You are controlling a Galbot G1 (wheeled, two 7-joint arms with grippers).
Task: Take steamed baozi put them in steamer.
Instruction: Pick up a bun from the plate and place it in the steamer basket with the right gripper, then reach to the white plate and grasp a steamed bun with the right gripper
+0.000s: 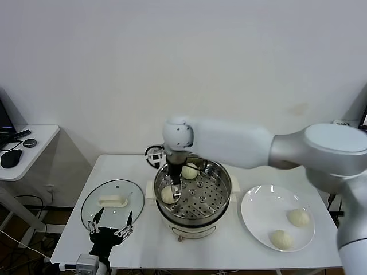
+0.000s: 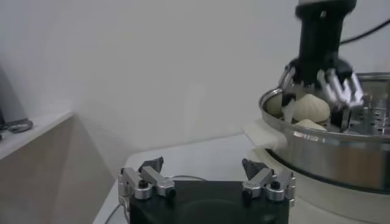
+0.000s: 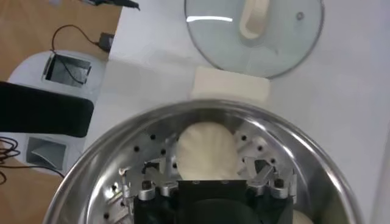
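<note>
left gripper (image 1: 109, 231) idle, open; right gripper (image 1: 174, 192) (open) straddles baozi (image 1: 168, 195) in steamer (image 1: 221, 182).

White-grey arm (image 1: 252, 146), black-silver jaws

The right gripper (image 3: 208, 182) hangs inside the large round shiny stainless-steel steamer (image 3: 91, 176), its metal fingers (image 3: 146, 185) spread apart on either side of a smooth, cream-white, dome-shaped steamed bun (image 3: 206, 151) that sits on the perforated steel tray (image 3: 137, 158); whether the fingers touch the bun cannot be told. A second cream-white bun (image 3: 308, 217) peeks out beside the gripper's black body. The steamer's white side handle (image 3: 230, 85) points toward a round glass lid with a white handle (image 3: 255, 30), lying flat on the white tabletop (image 3: 341, 103) near its edge.
</note>
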